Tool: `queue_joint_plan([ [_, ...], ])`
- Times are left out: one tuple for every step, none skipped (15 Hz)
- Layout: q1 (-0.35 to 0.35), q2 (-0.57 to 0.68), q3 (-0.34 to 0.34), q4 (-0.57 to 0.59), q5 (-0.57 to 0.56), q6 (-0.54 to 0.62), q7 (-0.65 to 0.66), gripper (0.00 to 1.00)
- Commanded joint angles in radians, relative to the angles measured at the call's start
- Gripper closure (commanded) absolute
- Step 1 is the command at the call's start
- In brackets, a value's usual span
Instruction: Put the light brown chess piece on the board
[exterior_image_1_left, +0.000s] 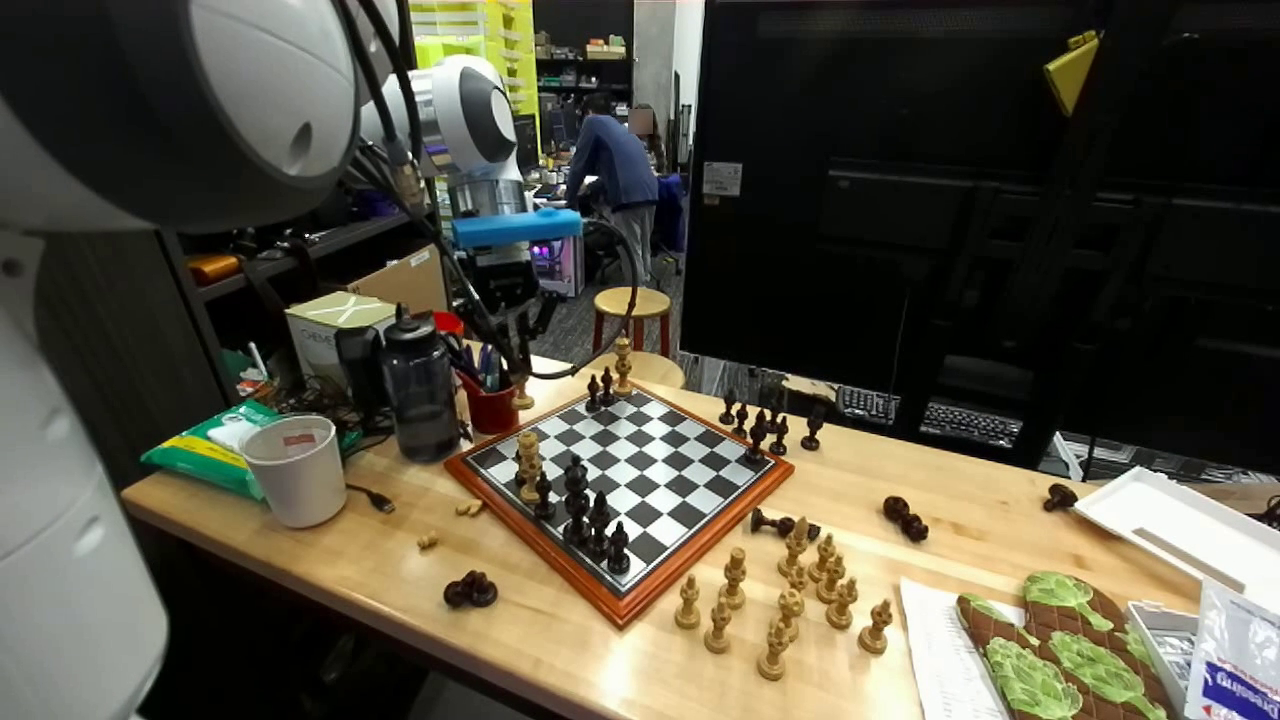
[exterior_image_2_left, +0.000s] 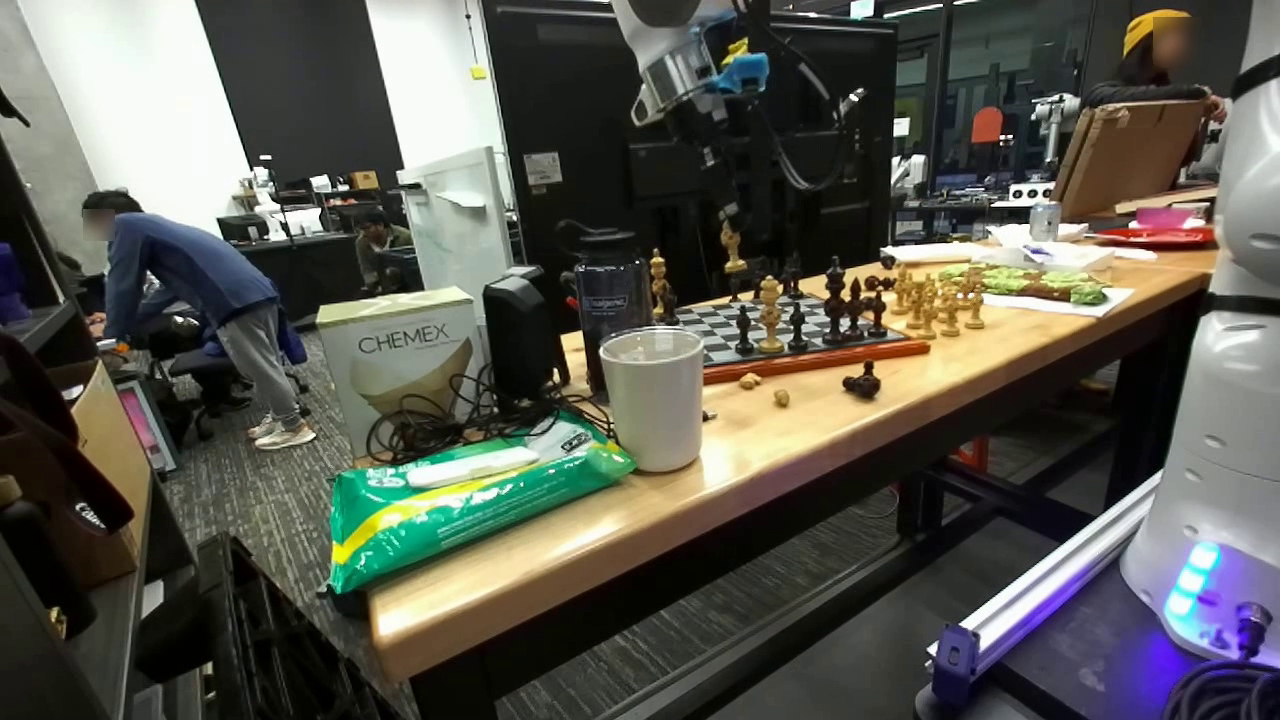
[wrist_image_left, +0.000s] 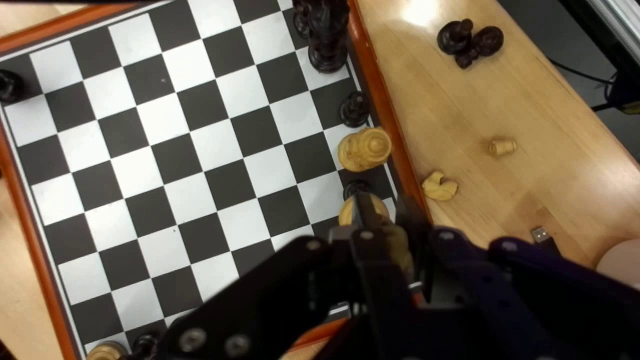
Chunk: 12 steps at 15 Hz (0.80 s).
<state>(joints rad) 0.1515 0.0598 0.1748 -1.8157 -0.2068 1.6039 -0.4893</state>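
Observation:
A light brown chess piece (exterior_image_1_left: 522, 395) hangs upright from my gripper (exterior_image_1_left: 521, 362), base down and clear of the surface. In an exterior view the same piece (exterior_image_2_left: 733, 256) floats above the checkered board (exterior_image_2_left: 835, 362). My gripper (exterior_image_2_left: 730, 212) is shut on its upper part. Seen from the wrist, the piece's base (wrist_image_left: 346, 212) overlaps the edge squares of the board (wrist_image_left: 220, 145), beside the reddish-brown frame; the fingers hide part of its body. A black pawn (wrist_image_left: 357, 187) peeks out just past the base, partly covered.
Another light brown piece (exterior_image_1_left: 529, 470) and several black pieces (exterior_image_1_left: 576, 505) stand along that board edge. Further light brown pieces (exterior_image_1_left: 735, 580) stand on the table beside the board. A dark bottle (exterior_image_1_left: 420, 400), red pen cup (exterior_image_1_left: 492, 408) and white cup (exterior_image_1_left: 295, 475) are close by.

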Motion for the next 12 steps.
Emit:
queue_joint_plan([
  [0.003,-0.013,0.001,-0.004,-0.034,0.019,-0.084,0.96],
  [0.002,-0.018,0.000,-0.012,-0.033,0.033,-0.106,0.96],
  [0.001,-0.020,-0.001,-0.016,-0.031,0.046,-0.125,0.96],
  [-0.001,-0.023,-0.001,-0.024,-0.030,0.065,-0.147,0.96],
  [-0.001,-0.025,-0.002,-0.029,-0.029,0.079,-0.168,0.96],
  [-0.002,-0.027,-0.003,-0.035,-0.028,0.095,-0.188,0.96],
  [-0.003,-0.028,-0.003,-0.038,-0.026,0.107,-0.210,0.96],
  [-0.004,-0.028,-0.004,-0.041,-0.021,0.118,-0.232,0.96],
  [-0.005,-0.028,-0.005,-0.045,-0.017,0.127,-0.250,0.96],
  [-0.007,-0.029,-0.006,-0.049,-0.013,0.136,-0.266,0.96],
  [-0.008,-0.030,-0.006,-0.052,-0.008,0.145,-0.279,0.96],
  [-0.009,-0.031,-0.007,-0.058,-0.001,0.157,-0.293,0.96],
])
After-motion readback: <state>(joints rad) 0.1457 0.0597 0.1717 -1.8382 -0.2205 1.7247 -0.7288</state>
